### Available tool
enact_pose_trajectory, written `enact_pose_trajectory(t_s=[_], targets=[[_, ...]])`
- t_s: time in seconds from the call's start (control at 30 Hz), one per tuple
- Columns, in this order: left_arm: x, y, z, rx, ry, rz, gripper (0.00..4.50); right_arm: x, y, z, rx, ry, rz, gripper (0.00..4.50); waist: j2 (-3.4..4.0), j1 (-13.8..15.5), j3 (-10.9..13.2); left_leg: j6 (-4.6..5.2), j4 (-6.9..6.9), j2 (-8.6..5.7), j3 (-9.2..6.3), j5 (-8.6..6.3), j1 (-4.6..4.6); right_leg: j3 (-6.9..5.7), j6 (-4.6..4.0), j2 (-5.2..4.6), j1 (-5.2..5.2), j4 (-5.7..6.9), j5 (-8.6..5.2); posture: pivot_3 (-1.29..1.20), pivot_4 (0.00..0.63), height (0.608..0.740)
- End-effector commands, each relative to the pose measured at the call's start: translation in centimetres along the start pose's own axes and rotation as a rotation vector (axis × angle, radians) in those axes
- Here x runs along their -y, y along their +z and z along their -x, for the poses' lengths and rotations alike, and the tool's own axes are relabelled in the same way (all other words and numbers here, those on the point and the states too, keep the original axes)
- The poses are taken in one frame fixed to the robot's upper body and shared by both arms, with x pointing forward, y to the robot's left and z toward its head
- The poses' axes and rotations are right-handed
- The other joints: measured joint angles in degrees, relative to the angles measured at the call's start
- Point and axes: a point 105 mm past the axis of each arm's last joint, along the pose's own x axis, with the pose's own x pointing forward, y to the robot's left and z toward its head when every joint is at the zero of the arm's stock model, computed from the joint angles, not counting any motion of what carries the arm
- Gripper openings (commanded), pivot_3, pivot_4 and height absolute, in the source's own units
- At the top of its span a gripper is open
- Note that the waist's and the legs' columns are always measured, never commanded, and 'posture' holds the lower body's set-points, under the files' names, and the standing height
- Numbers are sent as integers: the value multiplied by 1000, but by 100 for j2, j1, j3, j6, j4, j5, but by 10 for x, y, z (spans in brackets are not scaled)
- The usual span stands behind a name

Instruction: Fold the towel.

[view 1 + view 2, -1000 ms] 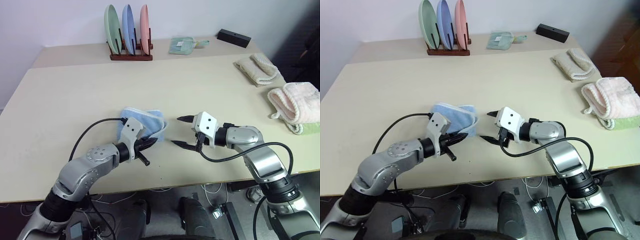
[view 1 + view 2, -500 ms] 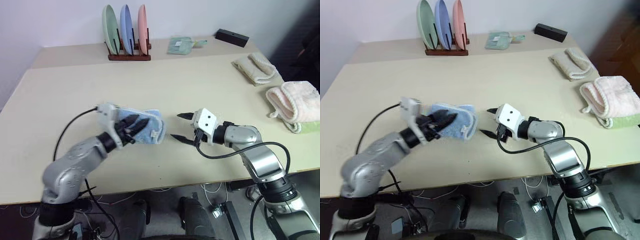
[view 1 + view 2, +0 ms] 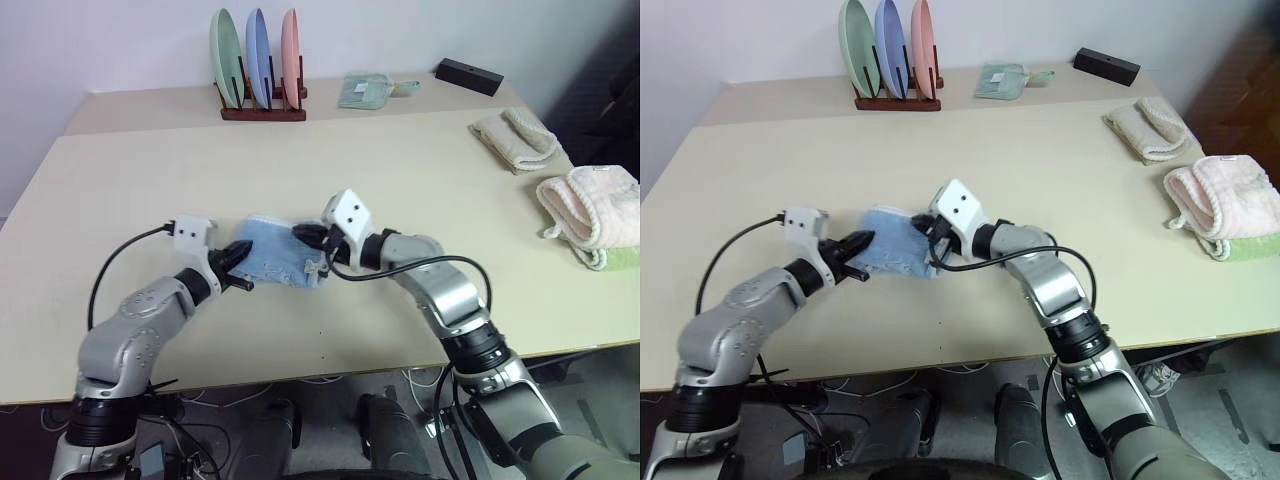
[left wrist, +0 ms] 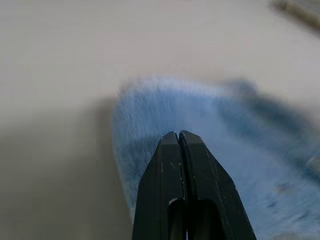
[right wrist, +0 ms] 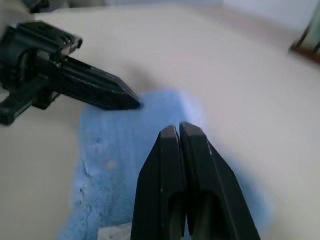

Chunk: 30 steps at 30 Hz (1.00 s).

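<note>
The towel (image 3: 275, 262) is a light blue bundle folded small, lying on the beige table (image 3: 150, 190) toward its front. My left gripper (image 3: 240, 252) comes in from the towel's left side, fingers shut, tips at its left edge. My right gripper (image 3: 302, 236) reaches from the right, shut too, its tips over the towel's upper right part. In the left wrist view the shut fingers (image 4: 178, 165) point over the blue cloth (image 4: 225, 130) with no cloth between them. The right wrist view shows the towel (image 5: 115, 165) with the left gripper's black fingertips (image 5: 125, 100) touching its edge.
A wooden rack with three upright plates (image 3: 258, 60) stands at the back. A mint-green dustpan (image 3: 365, 90) and a black box (image 3: 468, 75) lie at the back right. Beige rolled towels (image 3: 515, 138) and a pink-cream one (image 3: 590, 205) sit along the right edge.
My left gripper swung from the towel's front round to its left side. My right gripper moved left onto the towel and went from open to shut.
</note>
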Motion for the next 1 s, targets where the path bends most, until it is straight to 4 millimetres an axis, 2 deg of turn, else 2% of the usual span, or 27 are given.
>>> enact_pose_trajectory(t_s=[0.03, 0.1, 0.17, 0.23, 0.27, 0.33, 0.4, 0.57, 0.77, 0.87, 1.0], targets=[[-3, -9, -8, -12, 28, -20, 0, 0, -28, -9, -108, -30, 4, 52, 0, -4, 0, 0, 1, -1, 0, 0, -1, 0, -1, 0, -2, 1, 1, 0, 150, 738], [-7, -17, -8, -32, 46, -35, 0, 2, -41, -8, -148, -50, 8, 52, 5, -9, -3, 0, 0, 0, 0, 0, 0, 0, -2, 0, -2, 2, 2, 0, 150, 738], [-10, -21, -6, -32, 60, -35, 0, 4, -43, -5, -150, -67, 10, 52, 5, -9, -8, -1, -1, 0, 1, 0, 5, 0, -1, 0, -1, 4, 2, 0, 150, 738], [-6, -9, -1, 51, 36, -8, 0, 7, -32, 0, -91, -72, -18, 52, 5, -8, -8, -1, 0, 2, 1, 0, 8, 0, -1, 1, 3, 5, 1, 0, 150, 738], [-4, 1, 5, 113, 22, 14, 0, 9, -23, 4, -54, -70, -49, 275, 5, -11, -8, -1, 0, 3, 0, 0, 9, 0, -1, 1, 4, 5, 2, 0, 150, 738], [-6, 18, 18, 212, 21, 53, 0, 14, -9, 16, 4, -64, -104, 923, 4, -10, -6, -1, 0, 8, -2, 0, 3, 0, -1, -1, -1, 4, 1, 0, 150, 738], [-13, 27, 34, 262, 33, 51, 0, 22, 1, 30, 35, -84, -170, 1880, 3, -9, -5, -1, 0, 9, -5, 0, 0, 0, -1, -1, -3, 5, 1, 0, 150, 738], [-15, 25, 68, 220, -15, -73, 0, 31, -1, 53, 5, -128, -371, 4407, 5, -27, -5, 0, -4, 12, -3, 0, 0, 0, -3, 1, -6, 4, 1, 0, 150, 738], [-1, 15, 84, 135, -113, -181, 0, 29, -17, 49, -61, -131, -588, 4463, 7, -9, -4, 1, -4, 13, 1, -1, -1, 0, -6, 0, -5, 1, -1, 0, 150, 738], [2, 15, 85, 139, -118, -179, 0, 26, -21, 39, -75, -117, -656, 4463, 7, -9, -4, 1, -3, 12, 1, -1, -1, 0, -5, 0, -3, 0, -1, 0, 150, 738], [12, 9, 83, 135, -136, -171, 0, 8, -16, 16, -91, -28, -662, 4463, 8, -33, -4, 2, -6, 13, 1, -1, -1, 0, -4, 0, -5, -1, 0, 0, 150, 738]])
